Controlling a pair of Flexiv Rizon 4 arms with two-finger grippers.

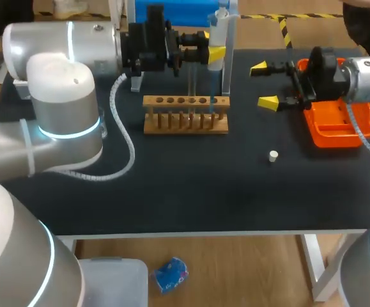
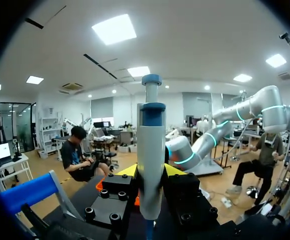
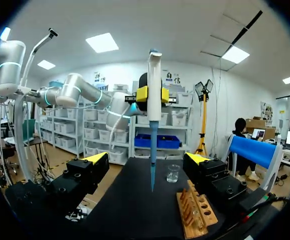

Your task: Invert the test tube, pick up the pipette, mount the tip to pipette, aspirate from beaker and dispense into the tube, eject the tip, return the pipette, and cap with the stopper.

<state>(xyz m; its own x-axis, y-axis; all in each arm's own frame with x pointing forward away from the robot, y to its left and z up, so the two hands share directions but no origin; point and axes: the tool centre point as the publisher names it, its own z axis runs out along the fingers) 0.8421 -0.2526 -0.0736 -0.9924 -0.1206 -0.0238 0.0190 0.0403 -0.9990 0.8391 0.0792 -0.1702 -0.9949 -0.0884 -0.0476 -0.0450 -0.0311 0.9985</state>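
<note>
My left gripper (image 1: 211, 54) is shut on a white pipette (image 1: 218, 29) with a blue cap and holds it upright behind the wooden rack (image 1: 185, 116). In the left wrist view the pipette (image 2: 151, 150) stands between the fingers. Its thin blue tip (image 3: 153, 160) points down, over the rack's right end in the head view. A faint clear tube (image 1: 192, 86) appears to stand upright in the rack. A small glass beaker (image 3: 173, 173) sits farther back on the table. The white stopper (image 1: 273, 155) lies alone on the black tabletop. My right gripper (image 1: 262, 84) is open and holds nothing, to the right of the rack.
An orange tray (image 1: 354, 125) sits under my right arm at the table's right. A blue-topped stand (image 1: 185, 14) rises behind the rack. A white cable (image 1: 122, 137) loops over the table by my left arm.
</note>
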